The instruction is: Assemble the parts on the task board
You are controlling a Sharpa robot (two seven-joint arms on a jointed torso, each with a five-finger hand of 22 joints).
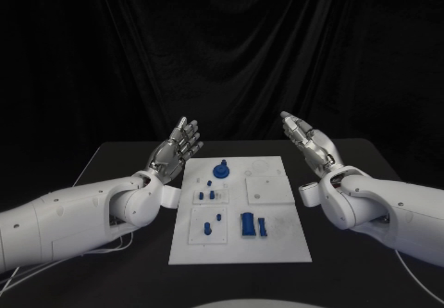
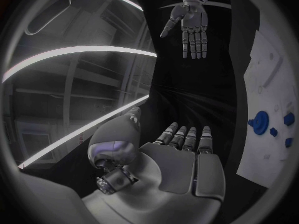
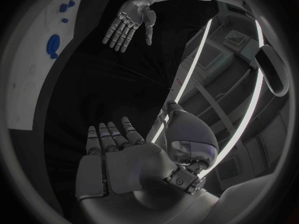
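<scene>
Both hands are raised above the table with fingers stretched out and apart, holding nothing: your left hand (image 1: pixel 176 151) is up off the board's far left corner, your right hand (image 1: pixel 310 146) off its far right corner, palms turned toward each other. Between and below them lies the task board (image 1: pixel 278 247), flat on the black table (image 1: pixel 120 154), touched by neither hand. On the board you can see a round blue part (image 1: pixel 222 171) near the far edge, several small blue parts (image 1: pixel 207 192) just nearer than it, and a taller blue part (image 1: pixel 248 224) with a slim one (image 1: pixel 264 227) beside it toward the near side. From your left wrist, the board (image 2: pixel 264 84) sits off to the palm side of the open fingers (image 2: pixel 187 137).
</scene>
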